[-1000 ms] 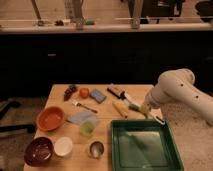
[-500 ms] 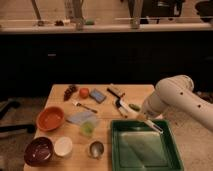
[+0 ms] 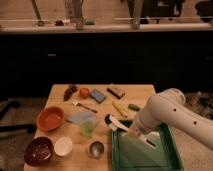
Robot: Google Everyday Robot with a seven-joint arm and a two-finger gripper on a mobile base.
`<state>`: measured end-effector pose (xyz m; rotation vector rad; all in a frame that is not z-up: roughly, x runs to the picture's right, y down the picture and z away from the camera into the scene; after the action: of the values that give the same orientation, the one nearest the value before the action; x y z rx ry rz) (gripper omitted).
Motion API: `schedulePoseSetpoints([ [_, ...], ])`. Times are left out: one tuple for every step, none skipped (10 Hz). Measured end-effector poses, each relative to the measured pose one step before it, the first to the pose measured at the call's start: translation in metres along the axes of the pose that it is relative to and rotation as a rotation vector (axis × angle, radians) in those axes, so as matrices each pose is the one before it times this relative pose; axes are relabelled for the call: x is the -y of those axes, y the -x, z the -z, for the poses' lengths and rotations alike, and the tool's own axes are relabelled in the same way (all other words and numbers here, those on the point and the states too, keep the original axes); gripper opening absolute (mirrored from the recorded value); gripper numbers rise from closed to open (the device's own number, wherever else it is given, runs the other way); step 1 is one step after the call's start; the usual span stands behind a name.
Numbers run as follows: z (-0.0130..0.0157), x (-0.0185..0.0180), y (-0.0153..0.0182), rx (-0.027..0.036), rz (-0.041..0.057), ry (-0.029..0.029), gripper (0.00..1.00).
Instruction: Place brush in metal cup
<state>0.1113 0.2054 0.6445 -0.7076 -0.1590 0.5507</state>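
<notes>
The brush (image 3: 114, 123) is slim and white with a dark tip. It slants from the table's middle across the back left corner of the green tray (image 3: 167, 152). My gripper (image 3: 134, 132), at the end of the white arm (image 3: 167, 111) coming in from the right, is shut on the brush around mid-handle. The metal cup (image 3: 96, 148), small and shiny, stands upright near the table's front edge, to the left of the gripper and in front of it. Part of the brush's handle is hidden by the gripper.
A pale-green cup (image 3: 88, 128) stands just behind the metal cup. A white bowl (image 3: 63, 146), a dark bowl (image 3: 39, 150) and an orange bowl (image 3: 50, 117) fill the front left. Farther back lie a fork (image 3: 83, 105), blue sponge (image 3: 98, 95), brown block (image 3: 116, 91), fruit and a grey cloth (image 3: 79, 116).
The arm has swung left and toward the table's front, carrying the brush from the right side of the table to the tray's back left corner.
</notes>
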Motion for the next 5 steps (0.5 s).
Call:
schedulePoseSetpoints([
  [-0.00813, -0.01477, 0.00315, 0.00069, 0.01592, 0.02859, 0.0],
  [-0.00571, -0.01264, 0.00509, 0.00283, 0.01725, 0.02653, 0.0],
  [-0.00443, -0.01211, 0.00691, 0.00283, 0.02642, 0.02158, 0.0],
  [-0.00077, -0.00249, 0.0029, 0.00144, 0.00898, 0.00377, 0.0],
  [0.00027, 0.00025, -0.00112, -0.00036, -0.00196, -0.00086, 0.0],
])
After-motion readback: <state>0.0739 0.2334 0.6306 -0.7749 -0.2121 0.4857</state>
